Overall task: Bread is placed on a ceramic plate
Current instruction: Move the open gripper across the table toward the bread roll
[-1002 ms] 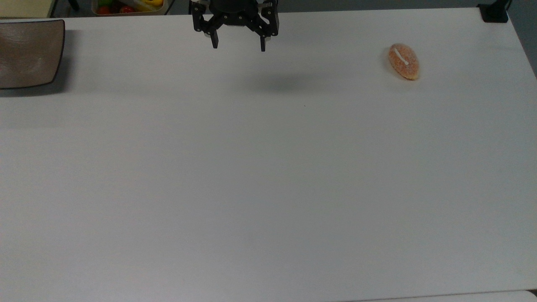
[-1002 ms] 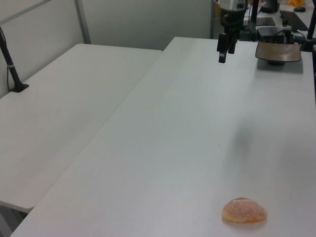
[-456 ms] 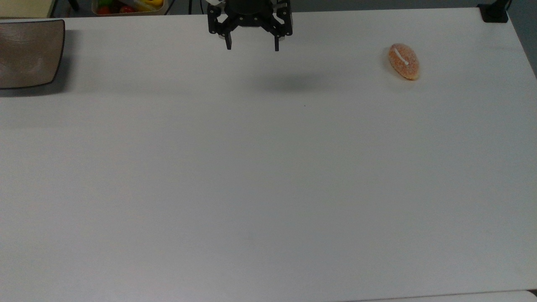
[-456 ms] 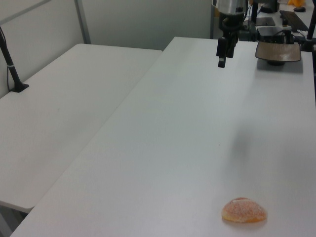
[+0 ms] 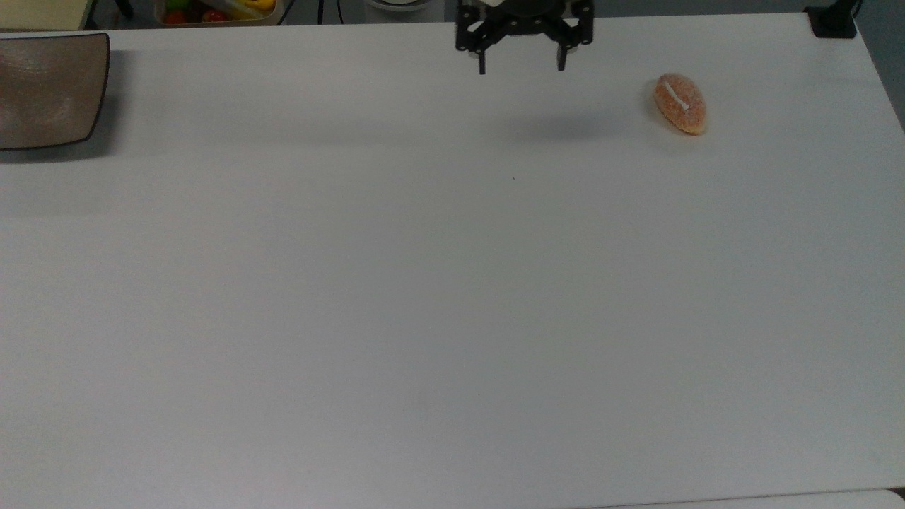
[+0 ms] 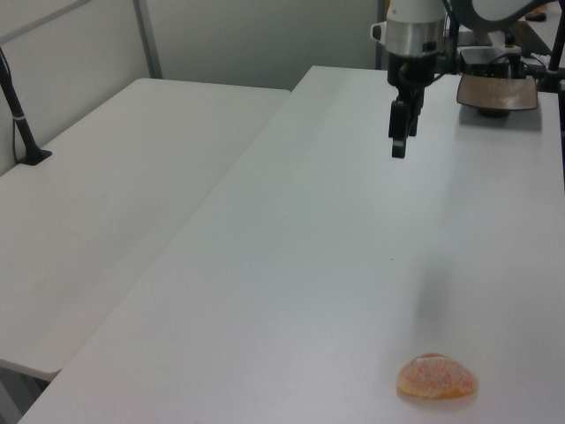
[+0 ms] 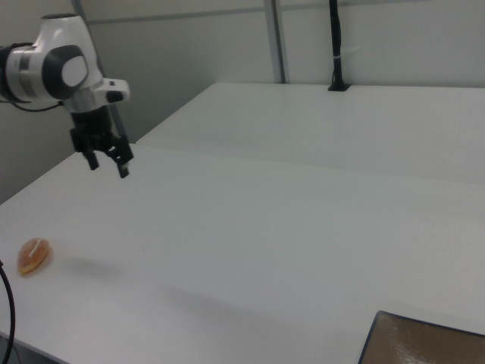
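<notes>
Approach: my gripper [image 5: 522,69] has slid rightward in the top view, toward the bread [image 5: 680,104].
Fingers spread wide, holding nothing (ceramic plate [image 5: 49,88] far left); pickup comes next.

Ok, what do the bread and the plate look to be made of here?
The bread: likely a plastic or foam toy, with a matte speckled orange-tan surface and a moulded-looking white stripe. The ceramic plate: looks like glazed ceramic, brown-grey with soft highlights and a thin dark rim; the material isn't certain.
</notes>
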